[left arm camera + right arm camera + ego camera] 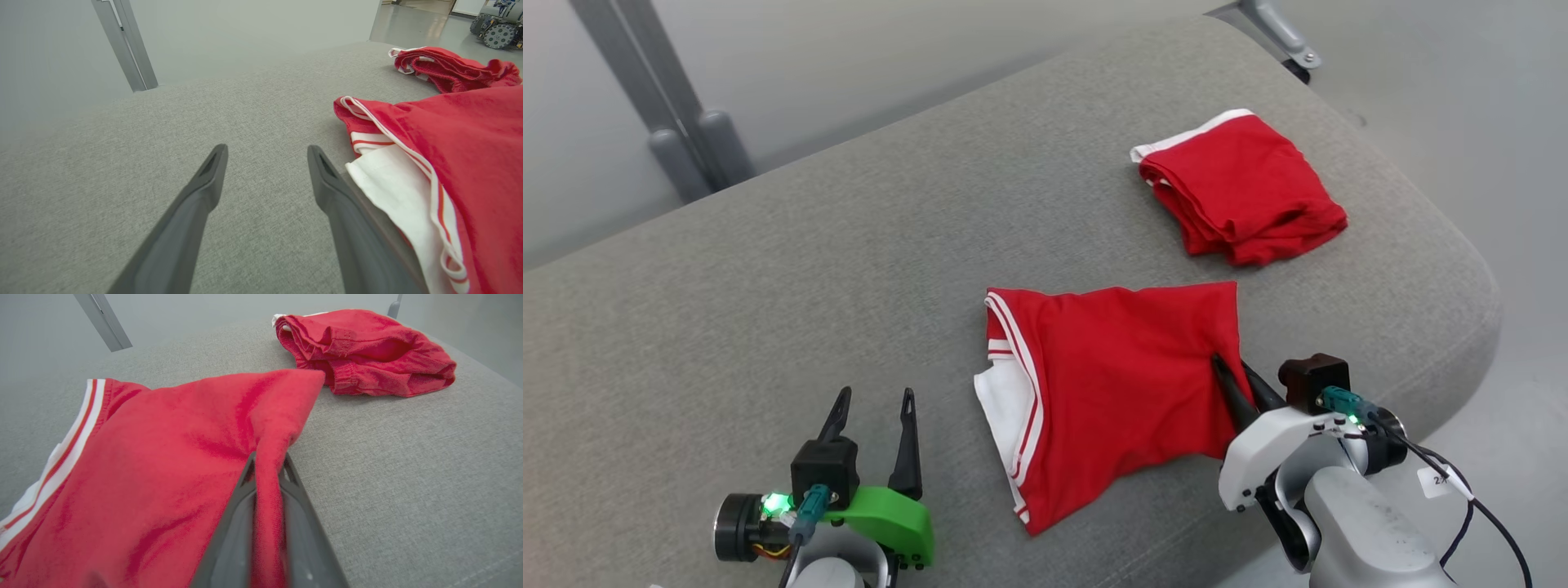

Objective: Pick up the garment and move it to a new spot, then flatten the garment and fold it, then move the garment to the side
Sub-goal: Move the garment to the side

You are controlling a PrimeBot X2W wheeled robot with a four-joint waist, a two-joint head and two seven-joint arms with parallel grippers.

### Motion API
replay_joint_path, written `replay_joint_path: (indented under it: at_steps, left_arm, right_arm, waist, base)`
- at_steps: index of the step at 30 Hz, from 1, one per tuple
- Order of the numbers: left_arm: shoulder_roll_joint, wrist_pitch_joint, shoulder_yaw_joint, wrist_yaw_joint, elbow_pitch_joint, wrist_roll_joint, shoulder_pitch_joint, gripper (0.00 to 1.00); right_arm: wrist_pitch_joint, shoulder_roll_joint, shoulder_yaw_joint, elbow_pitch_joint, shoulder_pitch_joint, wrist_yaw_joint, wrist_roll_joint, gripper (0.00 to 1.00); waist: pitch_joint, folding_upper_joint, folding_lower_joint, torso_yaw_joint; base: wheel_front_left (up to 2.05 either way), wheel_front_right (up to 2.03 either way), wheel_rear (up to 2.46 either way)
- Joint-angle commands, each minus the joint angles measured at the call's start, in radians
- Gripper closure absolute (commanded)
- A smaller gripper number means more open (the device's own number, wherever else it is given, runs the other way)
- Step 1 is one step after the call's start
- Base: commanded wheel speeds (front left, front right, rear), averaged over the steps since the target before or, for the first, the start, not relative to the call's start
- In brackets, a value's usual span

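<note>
The garment (pixel 1119 384), red with white stripes along one edge and a white part showing at that edge, lies on the grey padded seat (pixel 809 269). In the head view it is just below the middle, toward 5 o'clock. It lies mostly flat, with some soft wrinkles. The striped edge and the white part are at its 9 o'clock side.

The right tool (pixel 1232 363) is at 4 o'clock in the head view, at the 3 o'clock edge of the garment. Its two dark fingers are close together, and in the right wrist view a ridge of the red cloth (pixel 163 457) runs up between them, so the right tool (pixel 268 461) is gripping the garment there. The cloth is lifted a little at this place and makes a small peak.

The left tool (pixel 876 394) is at 7 o'clock in the head view, over the bare seat, apart from the garment. In the left wrist view its fingers (pixel 267 150) are spread wide and there is nothing between them. The white part of the garment (pixel 478 163) lies just beside the finger at 3 o'clock in that view; I cannot tell if they touch.

A second red garment (pixel 1241 192), folded into a thick bundle with a white band at one edge, lies at 1 o'clock on the seat, apart from the first. Grey metal posts (pixel 686 139) stand behind the seat at 10 o'clock.
</note>
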Motion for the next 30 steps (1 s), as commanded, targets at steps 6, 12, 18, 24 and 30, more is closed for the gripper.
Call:
replay_joint_path:
  at_steps: [6,12,18,24,30]
  left_arm:
    - [0.006,0.001,-0.001,-0.007,0.015,0.015,-0.020,0.00]
    - [0.006,0.001,0.019,-0.001,0.003,0.036,0.007,0.00]
    - [0.007,0.001,0.036,-0.007,0.002,0.080,-0.015,0.00]
    - [0.007,0.001,0.035,-0.016,-0.005,0.103,-0.052,0.00]
    - [0.007,0.001,0.036,-0.013,-0.018,0.114,-0.077,0.00]
  right_arm:
    - [-0.002,0.002,0.003,-0.041,-0.007,-0.002,-0.028,1.00]
    - [-0.002,-0.009,0.050,-0.018,-0.121,-0.002,-0.080,1.00]
    - [-0.002,-0.038,0.035,0.067,-0.316,-0.002,-0.149,1.00]
    - [-0.002,-0.125,-0.095,0.212,-0.488,-0.002,-0.237,1.00]
    - [-0.002,-0.257,-0.292,0.315,-0.544,-0.002,-0.381,1.00]
  waist:
    - [0.037,-0.0001,0.0000,-0.081]
    - [0.057,-0.0001,0.0000,-0.054]
    - [0.102,-0.0001,0.0000,0.015]
    - [0.146,-0.0001,0.0000,0.099]
    - [0.172,-0.0001,0.0000,0.174]
  base:
    - [0.00,0.00,0.00]
    - [0.00,0.00,0.00]
    - [0.00,0.00,0.00]
    - [0.00,0.00,0.00]
    - [0.00,0.00,0.00]
